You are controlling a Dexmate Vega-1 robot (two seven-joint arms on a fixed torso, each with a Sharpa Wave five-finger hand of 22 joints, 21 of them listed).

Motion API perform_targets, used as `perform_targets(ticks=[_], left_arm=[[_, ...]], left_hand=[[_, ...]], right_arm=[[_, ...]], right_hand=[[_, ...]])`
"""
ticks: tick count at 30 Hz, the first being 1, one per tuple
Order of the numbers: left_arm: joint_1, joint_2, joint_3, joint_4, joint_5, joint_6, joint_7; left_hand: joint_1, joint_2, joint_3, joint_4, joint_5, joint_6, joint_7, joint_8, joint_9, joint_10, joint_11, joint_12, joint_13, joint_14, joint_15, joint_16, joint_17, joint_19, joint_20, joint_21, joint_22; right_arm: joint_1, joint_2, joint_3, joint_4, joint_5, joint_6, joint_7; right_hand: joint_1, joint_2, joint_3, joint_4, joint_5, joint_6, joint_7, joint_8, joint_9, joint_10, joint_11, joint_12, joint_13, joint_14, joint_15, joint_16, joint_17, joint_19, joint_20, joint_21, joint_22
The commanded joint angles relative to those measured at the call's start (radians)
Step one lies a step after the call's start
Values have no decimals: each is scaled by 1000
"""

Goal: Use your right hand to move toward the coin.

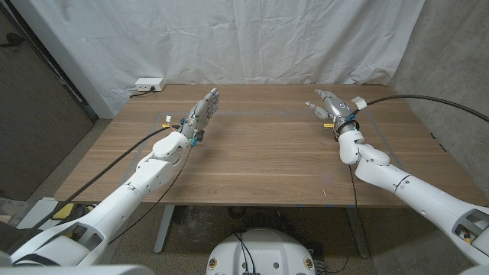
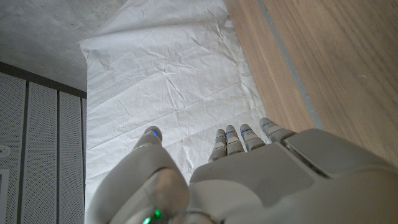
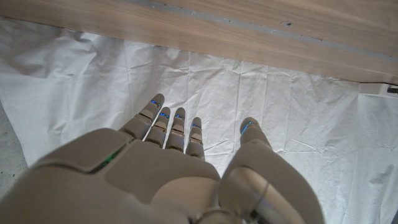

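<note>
I cannot make out a coin for certain in the head view. In the right wrist view a small dark speck (image 3: 287, 23) lies on the wood ahead of my right hand; it is too small to tell what it is. My right hand (image 1: 334, 105) hovers over the far right part of the wooden table (image 1: 260, 153), fingers straight and apart, holding nothing. The right hand (image 3: 168, 174) points toward the white backdrop. My left hand (image 1: 201, 114) is raised over the far left part, fingers extended and empty. The left hand (image 2: 249, 180) also faces the backdrop.
A white power strip (image 1: 149, 82) sits at the table's back left corner. A small white connector and a yellow tag are attached to my left wrist's wiring. A white cloth backdrop (image 1: 229, 38) hangs behind the table. A black cable (image 1: 428, 99) runs from my right wrist.
</note>
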Motion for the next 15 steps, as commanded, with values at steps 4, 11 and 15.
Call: perform_targets(ticks=[4, 11, 15], left_arm=[[2, 1, -3, 0, 0, -9, 0], [5, 5, -6, -6, -4, -6, -2], [5, 5, -5, -3, -6, -6, -7]], left_hand=[[12, 3, -2, -3, -7, 1, 3, 3, 3, 3, -8, -1, 4, 2, 0, -4, 4, 2, -52, -1, 3], [14, 4, -2, -4, -8, 1, 2, 2, 3, 4, -8, -1, 4, 2, 0, -4, 4, 2, -52, -1, 3], [16, 5, -2, -5, -9, 0, 3, 2, 3, 4, -7, -1, 4, 2, 0, -4, 4, 2, -51, -1, 3]], right_arm=[[0, 3, -11, -9, -4, -46, 21], [2, 0, -17, -5, -1, -47, 28], [4, -2, -24, -3, -5, -52, 37]], right_hand=[[1, -9, -4, 0, 2, 10, 1, 11, 4, 6, 8, 6, 3, 8, 0, 3, 3, 11, 0, 1, 5], [3, -13, -5, -3, 3, 24, 7, 16, 4, 16, 5, 9, 3, 16, 1, 4, 2, 18, 1, 1, 5], [4, -13, -5, -4, 3, 28, 7, 17, 4, 20, 4, 11, 3, 18, 1, 3, 2, 20, 2, 0, 5]])
